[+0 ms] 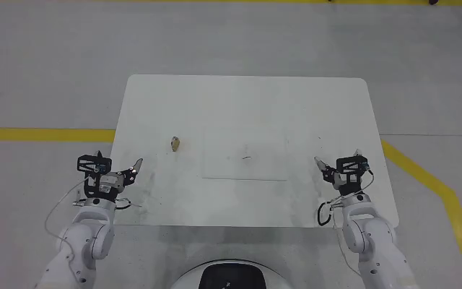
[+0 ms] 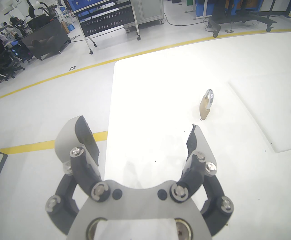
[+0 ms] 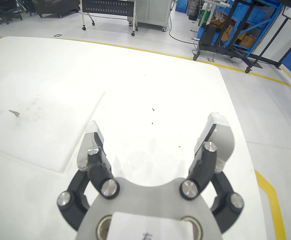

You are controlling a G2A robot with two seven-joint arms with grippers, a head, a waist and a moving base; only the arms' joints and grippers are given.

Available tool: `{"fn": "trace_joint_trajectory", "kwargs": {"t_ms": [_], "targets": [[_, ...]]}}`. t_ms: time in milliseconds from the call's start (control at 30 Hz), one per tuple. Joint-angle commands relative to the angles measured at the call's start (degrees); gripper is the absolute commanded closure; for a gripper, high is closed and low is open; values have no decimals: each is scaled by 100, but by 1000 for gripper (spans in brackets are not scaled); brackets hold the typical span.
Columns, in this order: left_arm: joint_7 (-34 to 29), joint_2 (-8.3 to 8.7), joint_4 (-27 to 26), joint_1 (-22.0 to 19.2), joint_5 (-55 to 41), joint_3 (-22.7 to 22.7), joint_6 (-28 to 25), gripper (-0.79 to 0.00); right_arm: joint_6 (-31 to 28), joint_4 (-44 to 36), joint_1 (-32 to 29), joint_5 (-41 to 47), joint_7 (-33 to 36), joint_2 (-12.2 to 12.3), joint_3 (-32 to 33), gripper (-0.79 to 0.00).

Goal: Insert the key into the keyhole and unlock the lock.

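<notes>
A small brass padlock point(image 1: 175, 144) with a silver shackle lies on the white table point(image 1: 325, 101), left of a thin white mat point(image 1: 224, 170). A small metal key point(image 1: 247, 157) rests on that mat near its middle. My left gripper point(image 1: 118, 162) hovers at the table's near left edge, open and holding nothing; in its wrist view the padlock point(image 2: 206, 106) lies just beyond one fingertip point(image 2: 195, 131) of the left gripper point(image 2: 137, 127). My right gripper point(image 1: 338, 160) sits near the table's right side, open and holding nothing. The right wrist view has the key point(image 3: 14, 112) far off to the side of the right gripper point(image 3: 154, 122).
The mat point(image 3: 45, 127) is a slightly raised sheet with a low edge. A few dark specks point(image 3: 153, 109) dot the tabletop. Yellow floor tape point(image 1: 50, 134) runs past both sides of the table. Carts and racks point(image 2: 109, 20) stand far off in the room.
</notes>
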Motion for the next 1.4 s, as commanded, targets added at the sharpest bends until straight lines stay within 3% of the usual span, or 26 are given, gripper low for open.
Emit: {"fn": "trace_joint_trajectory", "kwargs": {"t_ms": [0, 200, 367, 733, 933, 1000, 1033, 1067, 1100, 1300, 1367], "targets": [[0, 0, 0, 0, 0, 0, 0, -784, 0, 0, 0, 0, 0, 0, 0, -784], [0, 0, 0, 0, 0, 0, 0, -785, -165, -61, 43, 62, -19, -3, -41, -785], [0, 0, 0, 0, 0, 0, 0, -785, -1082, -190, 243, 216, 62, 15, -193, -785], [0, 0, 0, 0, 0, 0, 0, -785, -1095, -186, 264, 186, 84, 16, -198, -785], [0, 0, 0, 0, 0, 0, 0, -785, -2460, -183, 859, 65, 584, 46, -742, -785], [0, 0, 0, 0, 0, 0, 0, -785, -3411, -26, 1202, 382, 717, 52, -1059, -785], [0, 0, 0, 0, 0, 0, 0, -785, -3650, 46, 1296, 491, 773, 55, -1117, -650], [0, 0, 0, 0, 0, 0, 0, -785, -4016, 172, 1500, 585, 968, 63, -1223, -465], [0, 0, 0, 0, 0, 0, 0, -785, -4163, 256, 1646, 613, 1105, 63, -1306, -400], [0, 0, 0, 0, 0, 0, 0, -785, -4271, 923, 2536, 790, 2055, -3, -1929, -391], [0, 0, 0, 0, 0, 0, 0, -785, -4181, 1144, 2817, 763, 2379, -36, -2149, -428]]}}
